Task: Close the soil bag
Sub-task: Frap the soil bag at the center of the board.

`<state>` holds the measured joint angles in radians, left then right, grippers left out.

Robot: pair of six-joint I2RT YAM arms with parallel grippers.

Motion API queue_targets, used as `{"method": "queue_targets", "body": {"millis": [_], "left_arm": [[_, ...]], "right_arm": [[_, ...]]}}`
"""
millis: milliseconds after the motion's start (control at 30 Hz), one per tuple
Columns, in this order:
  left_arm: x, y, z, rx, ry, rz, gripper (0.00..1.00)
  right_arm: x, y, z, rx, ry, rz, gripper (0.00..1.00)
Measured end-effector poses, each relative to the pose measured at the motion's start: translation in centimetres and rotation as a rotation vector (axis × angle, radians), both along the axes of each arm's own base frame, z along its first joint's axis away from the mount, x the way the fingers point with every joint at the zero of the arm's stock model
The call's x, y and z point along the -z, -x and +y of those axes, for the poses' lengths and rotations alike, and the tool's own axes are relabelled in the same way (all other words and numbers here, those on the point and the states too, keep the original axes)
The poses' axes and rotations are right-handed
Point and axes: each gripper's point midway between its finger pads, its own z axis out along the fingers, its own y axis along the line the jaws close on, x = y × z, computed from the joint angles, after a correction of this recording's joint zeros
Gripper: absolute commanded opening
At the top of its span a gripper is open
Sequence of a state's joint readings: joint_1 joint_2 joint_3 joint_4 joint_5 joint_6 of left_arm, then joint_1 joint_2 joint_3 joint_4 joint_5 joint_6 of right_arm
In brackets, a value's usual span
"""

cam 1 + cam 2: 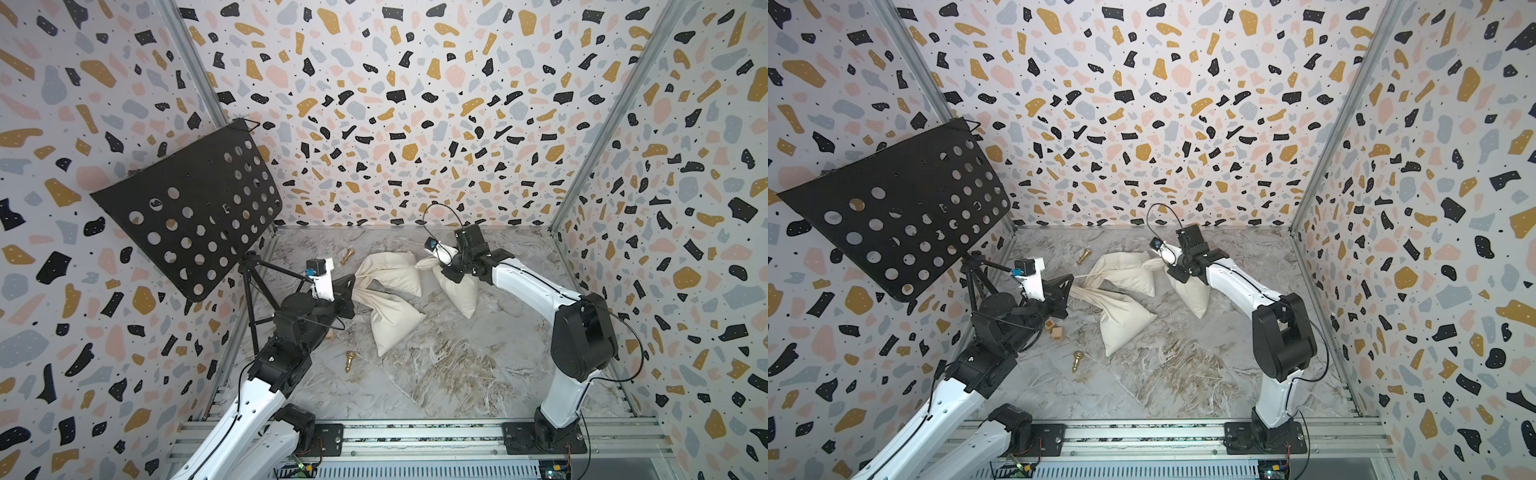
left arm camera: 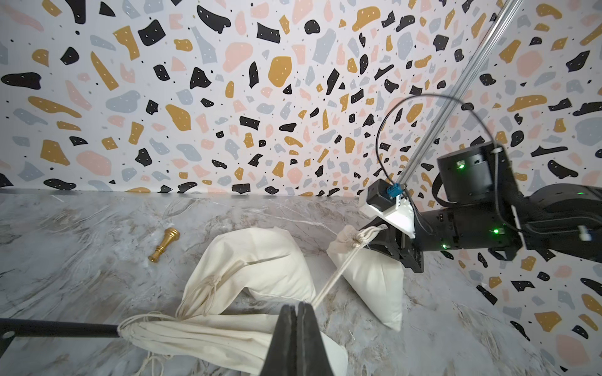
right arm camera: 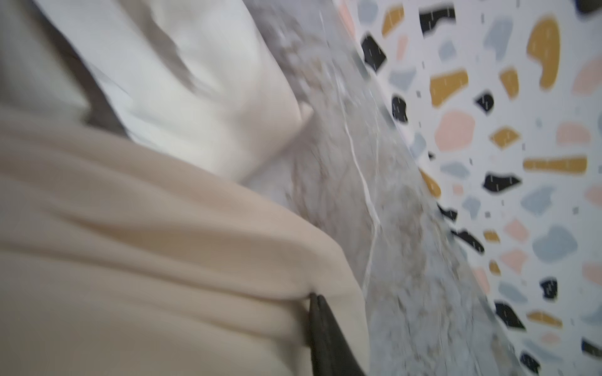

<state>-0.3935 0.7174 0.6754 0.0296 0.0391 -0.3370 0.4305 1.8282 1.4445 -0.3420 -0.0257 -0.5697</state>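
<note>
Open marble tabletop lies toward the near rail. The left gripper is clenched on the drawstring. The cord runs straight to the gathered neck of the soil bag, plain cream cloth. It lies mid-table on the right arm's side, just beside another cloth bag. The right gripper is at that neck; whether it grips cannot be told.

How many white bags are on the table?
3: the back bag, the front bag just before it, and the right bag on the robot's right. No others seem hidden.

Bag cloth blurred; edge-cropped
</note>
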Motion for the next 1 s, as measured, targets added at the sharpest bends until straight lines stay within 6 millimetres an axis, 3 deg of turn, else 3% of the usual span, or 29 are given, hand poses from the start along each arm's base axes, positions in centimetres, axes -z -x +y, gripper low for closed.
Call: {"method": "queue_targets", "body": {"millis": [167, 400, 533, 733, 1000], "left_arm": [[0.5, -0.4, -0.3, 0.005, -0.004, 0.015, 0.0], [1.6, -3.8, 0.7, -0.086, 0.013, 0.017, 0.0], [2.0, -4.5, 1.5, -0.139, 0.009, 0.011, 0.0], [0.9, -4.5, 2.5, -0.187, 0.015, -0.03, 0.0], [-0.1, -4.1, 3.1, -0.209, 0.027, -0.06, 0.0]], "right_arm": [[0.8, 0.0, -0.3, 0.027, -0.019, 0.028, 0.23], [1.0, 0.7, -0.5, 0.024, -0.061, 0.023, 0.48], [0.7, 2.8, 0.7, -0.039, -0.084, 0.032, 0.59], [-1.6, 7.2, 5.6, -0.218, -0.184, 0.034, 0.73], [-6.5, 11.5, 13.7, -0.46, -0.361, 0.004, 0.76]]}}
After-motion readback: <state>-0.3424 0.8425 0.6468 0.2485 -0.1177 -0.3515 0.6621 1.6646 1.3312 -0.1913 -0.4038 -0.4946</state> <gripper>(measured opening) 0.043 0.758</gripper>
